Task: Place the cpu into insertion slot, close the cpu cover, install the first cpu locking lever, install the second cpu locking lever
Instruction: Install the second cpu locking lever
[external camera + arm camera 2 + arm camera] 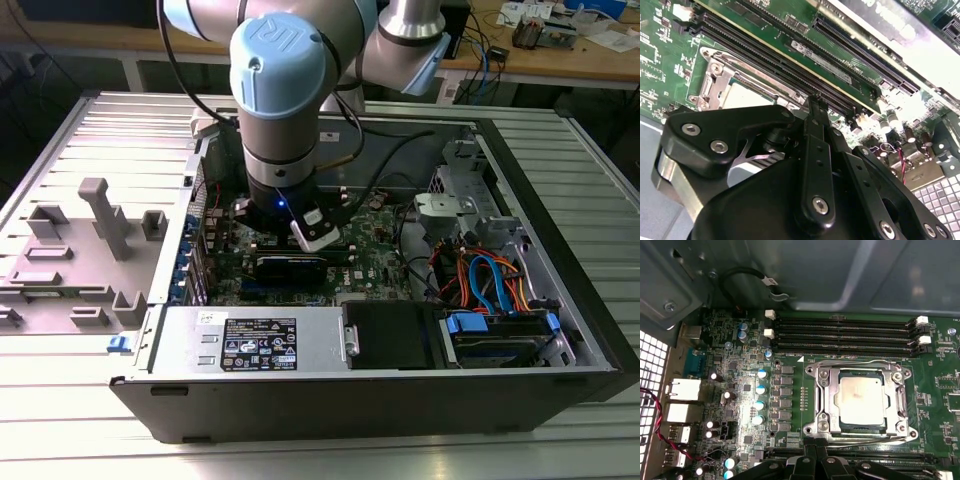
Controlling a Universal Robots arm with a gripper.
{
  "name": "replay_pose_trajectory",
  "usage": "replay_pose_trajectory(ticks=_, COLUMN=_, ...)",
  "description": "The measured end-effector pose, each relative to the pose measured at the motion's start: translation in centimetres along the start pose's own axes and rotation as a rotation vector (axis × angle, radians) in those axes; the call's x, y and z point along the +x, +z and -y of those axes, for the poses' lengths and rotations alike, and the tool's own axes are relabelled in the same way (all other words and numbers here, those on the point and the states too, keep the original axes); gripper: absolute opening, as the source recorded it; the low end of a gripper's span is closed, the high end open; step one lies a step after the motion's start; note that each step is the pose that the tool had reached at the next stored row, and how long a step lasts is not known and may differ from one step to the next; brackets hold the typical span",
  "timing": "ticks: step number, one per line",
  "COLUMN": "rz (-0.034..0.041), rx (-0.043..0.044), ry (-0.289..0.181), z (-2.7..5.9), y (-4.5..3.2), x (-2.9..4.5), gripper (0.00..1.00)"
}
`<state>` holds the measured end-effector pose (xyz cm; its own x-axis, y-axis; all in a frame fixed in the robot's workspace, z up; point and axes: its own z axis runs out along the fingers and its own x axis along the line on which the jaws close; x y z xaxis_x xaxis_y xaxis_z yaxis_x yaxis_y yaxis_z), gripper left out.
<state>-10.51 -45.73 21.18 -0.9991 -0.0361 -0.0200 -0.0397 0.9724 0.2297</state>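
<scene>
Grey ribbed metal forms the table point(60, 140) in the exterior view, where one open computer case point(560, 250) lies on its side with the green motherboard point(380, 255) exposed. One robot arm point(280, 90) reaches straight down into the case, its wrist just above the board; a black graphics card point(290, 268) sits just below it, and a bundle of blue and orange cables point(490, 280) lies toward the exterior view's right. A grey plastic fixture point(105, 215) stands on the table at the exterior view's left. In the second wrist view, the black gripper point(816, 102) hangs close over the board with its two fingers point(815, 130) pressed together and nothing between them, the tips near the edge of the socket. Beside them run long black memory slots point(765, 55). In the first wrist view, one cpu point(861, 397), dull silver and square, sits flat in the insertion slot point(860, 429). The cpu cover point(826, 395), a silvery frame, lies down around the chip, its window showing the metal top. Four memory slots point(845, 332) run in parallel just beside the socket, and the gripper's black linkage shows at the socket's near edge. I cannot tell how the two locking levers stand.
</scene>
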Motion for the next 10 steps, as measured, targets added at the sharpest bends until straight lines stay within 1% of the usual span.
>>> replay_pose_trajectory(ticks=3, rz=0.0004, rx=-0.0056, ry=0.0, z=0.01, y=0.09, x=0.04, gripper=0.11)
replay_pose_trajectory(ticks=10, rz=0.0007, rx=-0.0128, ry=0.0, z=0.04, y=0.33, x=0.09, gripper=0.11)
